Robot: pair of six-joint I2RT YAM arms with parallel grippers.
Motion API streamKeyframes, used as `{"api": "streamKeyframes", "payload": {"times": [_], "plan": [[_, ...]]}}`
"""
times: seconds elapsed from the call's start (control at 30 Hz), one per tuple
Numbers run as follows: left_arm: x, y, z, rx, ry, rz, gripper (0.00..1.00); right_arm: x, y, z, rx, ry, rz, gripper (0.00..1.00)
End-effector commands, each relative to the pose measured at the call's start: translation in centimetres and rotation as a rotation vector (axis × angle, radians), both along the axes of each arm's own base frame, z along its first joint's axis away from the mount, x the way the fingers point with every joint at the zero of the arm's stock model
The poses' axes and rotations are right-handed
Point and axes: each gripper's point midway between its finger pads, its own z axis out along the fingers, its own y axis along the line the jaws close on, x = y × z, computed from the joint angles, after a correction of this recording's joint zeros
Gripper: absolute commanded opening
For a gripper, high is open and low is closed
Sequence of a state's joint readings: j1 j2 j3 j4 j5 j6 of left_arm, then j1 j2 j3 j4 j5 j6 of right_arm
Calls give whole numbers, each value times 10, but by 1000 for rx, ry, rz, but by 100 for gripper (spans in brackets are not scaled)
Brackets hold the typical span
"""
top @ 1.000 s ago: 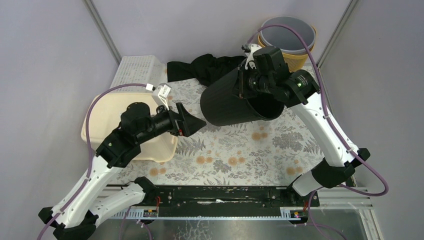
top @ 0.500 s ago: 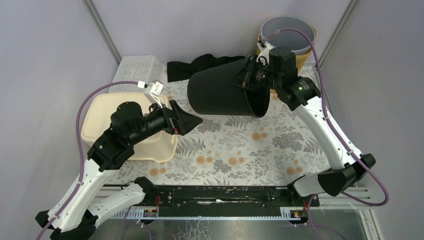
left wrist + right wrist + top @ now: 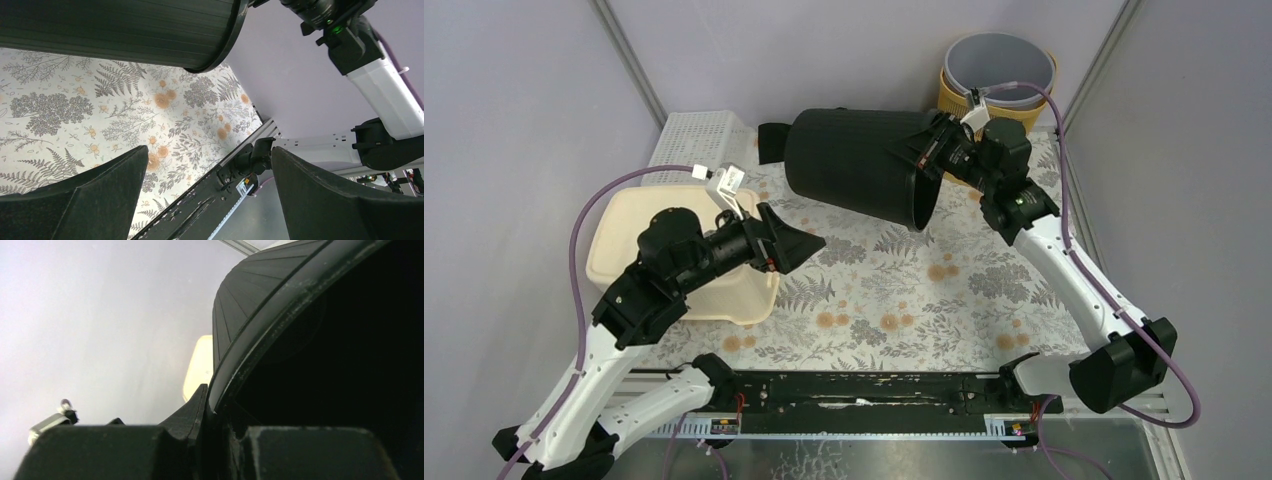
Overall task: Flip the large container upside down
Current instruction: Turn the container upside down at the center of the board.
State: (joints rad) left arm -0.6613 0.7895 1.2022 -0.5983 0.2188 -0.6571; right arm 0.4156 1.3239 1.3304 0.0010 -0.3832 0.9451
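Container, large, black and ribbed, hangs tipped on its side above the table's far edge, its rim pinched by the clenched right gripper, while the left gripper hovers spread wide, holding nothing, beside the cream tub at the left edge.

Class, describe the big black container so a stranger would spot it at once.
Start at the fern-patterned tablecloth. Above its far edge, the right pincer clamps the rim of the black container, holding it on its side in the air. Unlike the cream tub and grey bucket, it is ribbed, black and lifted.
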Motion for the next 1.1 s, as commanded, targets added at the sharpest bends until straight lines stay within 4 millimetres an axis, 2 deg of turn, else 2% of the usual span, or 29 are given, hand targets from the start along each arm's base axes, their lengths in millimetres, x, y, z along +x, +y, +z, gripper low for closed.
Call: {"api": "streamKeyframes", "payload": {"times": [0.0, 0.4, 0.63, 1.07], "plan": [[-3, 3, 2, 1, -13, 3, 100, -18, -10, 88, 234, -269, 12, 0], [-6, 7, 2, -6, -15, 16, 100, -9, -4, 83, 447, -259, 100, 0], [-10, 10, 12, -23, -36, 16, 100, -8, 1, 81, 560, -249, 188, 0], [-7, 8, 11, -19, -41, 11, 100, 2, 6, 65, 727, -232, 286, 0]]}}
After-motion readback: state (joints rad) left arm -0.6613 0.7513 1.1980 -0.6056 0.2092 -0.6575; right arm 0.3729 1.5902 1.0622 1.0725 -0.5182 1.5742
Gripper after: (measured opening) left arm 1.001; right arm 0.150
